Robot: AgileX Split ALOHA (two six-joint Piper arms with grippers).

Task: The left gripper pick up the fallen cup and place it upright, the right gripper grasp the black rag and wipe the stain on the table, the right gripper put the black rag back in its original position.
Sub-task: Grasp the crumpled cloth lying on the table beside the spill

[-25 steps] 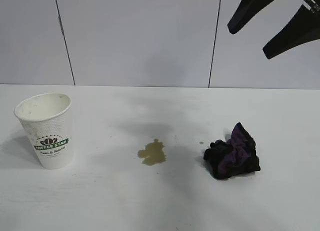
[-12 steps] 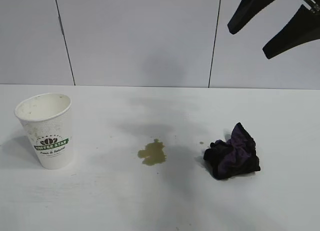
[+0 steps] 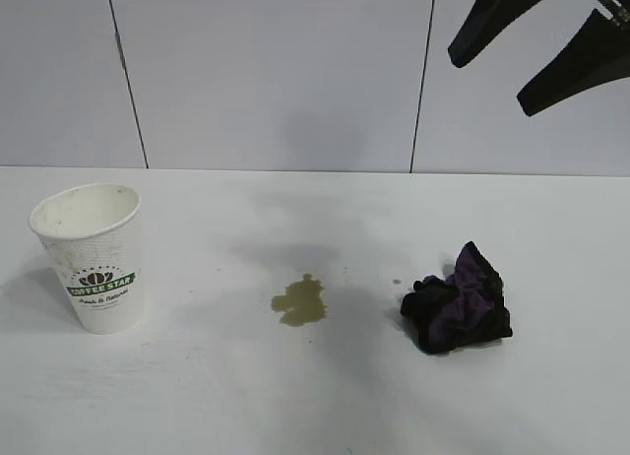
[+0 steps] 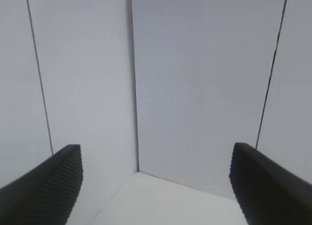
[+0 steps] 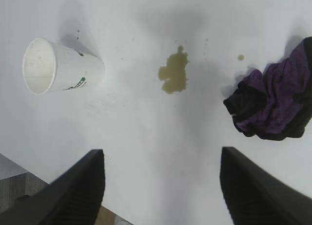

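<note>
The white cup point(image 3: 91, 258) with the green logo stands upright on the table point(image 3: 295, 396) at the left. The yellowish-brown stain point(image 3: 300, 300) lies near the middle. The black rag point(image 3: 458, 300) with purple folds sits bunched to the stain's right. My right gripper point(image 3: 489, 84) hangs open and empty high above the rag, at the upper right. Its wrist view looks down on the cup point(image 5: 61, 66), the stain point(image 5: 174, 71) and the rag point(image 5: 273, 103) beyond its open fingers point(image 5: 162, 154). My left gripper point(image 4: 156, 149) is open and empty, facing a wall corner; it is out of the exterior view.
Grey wall panels with dark seams stand behind the table. In the right wrist view the table's near edge point(image 5: 73, 196) shows by one finger. A small stain droplet point(image 3: 397, 281) lies just left of the rag.
</note>
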